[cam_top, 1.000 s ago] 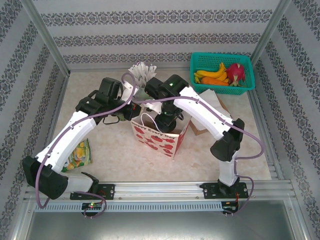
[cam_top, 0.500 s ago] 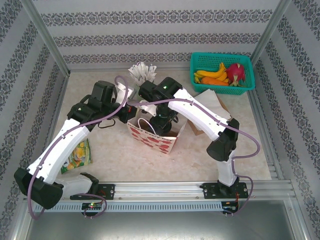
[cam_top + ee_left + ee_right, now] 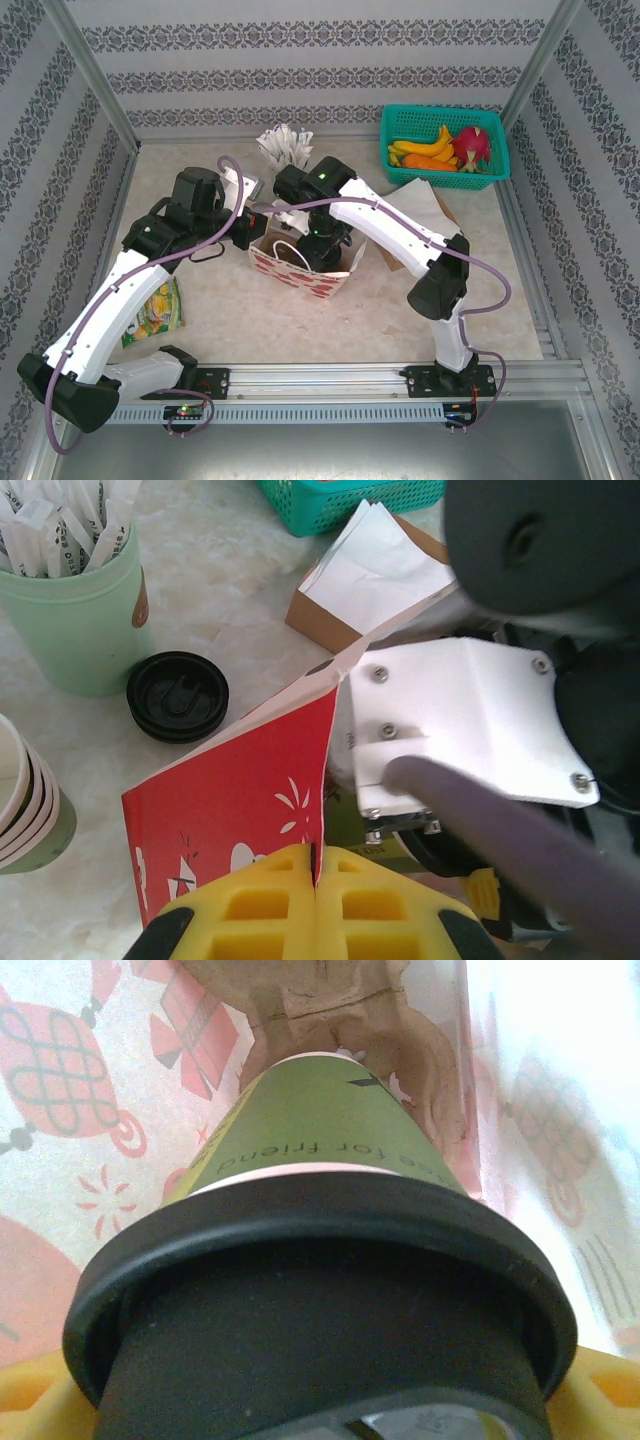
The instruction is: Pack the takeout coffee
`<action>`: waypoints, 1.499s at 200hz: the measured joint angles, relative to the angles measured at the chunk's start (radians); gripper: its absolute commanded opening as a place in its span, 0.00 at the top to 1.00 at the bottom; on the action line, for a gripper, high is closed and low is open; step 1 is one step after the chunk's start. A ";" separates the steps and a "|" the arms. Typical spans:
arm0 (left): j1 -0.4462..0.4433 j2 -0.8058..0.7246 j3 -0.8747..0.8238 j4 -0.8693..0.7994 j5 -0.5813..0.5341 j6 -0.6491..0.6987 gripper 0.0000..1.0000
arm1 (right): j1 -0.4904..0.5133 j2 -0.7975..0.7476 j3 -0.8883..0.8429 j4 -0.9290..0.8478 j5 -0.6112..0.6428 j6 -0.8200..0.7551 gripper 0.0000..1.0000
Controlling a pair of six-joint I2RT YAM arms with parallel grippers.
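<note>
The takeout coffee (image 3: 320,1130), cream with a green band and a black lid (image 3: 320,1300), sits inside the red-patterned gift bag (image 3: 300,275). My right gripper (image 3: 320,1405) is shut on it just under the lid, reaching down into the bag's mouth (image 3: 322,243). A brown pulp cup tray lies at the bag's bottom beneath the cup. My left gripper (image 3: 318,880) is shut on the bag's red upper edge (image 3: 240,790), at the bag's left side (image 3: 250,232).
A mint-green cup of white sticks (image 3: 75,620), a loose black lid (image 3: 178,696) and a stack of cream cups (image 3: 25,800) stand behind the bag. A brown holder with napkins (image 3: 370,575), a teal fruit basket (image 3: 445,145) and a snack packet (image 3: 155,310) are nearby.
Both arms have shifted left with the bag. The right gripper has sunk deeper into the bag with the coffee, and the bag now looks lower and more tilted.
</note>
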 measured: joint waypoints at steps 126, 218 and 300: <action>0.000 0.000 0.000 0.013 0.026 -0.016 1.00 | 0.000 0.026 0.000 0.000 0.018 -0.018 0.51; 0.000 0.000 -0.001 0.018 0.026 -0.016 1.00 | 0.000 0.026 0.000 0.000 0.018 -0.024 0.51; 0.000 0.004 -0.001 0.018 0.025 -0.016 1.00 | -0.012 0.032 -0.024 0.000 0.030 -0.024 0.51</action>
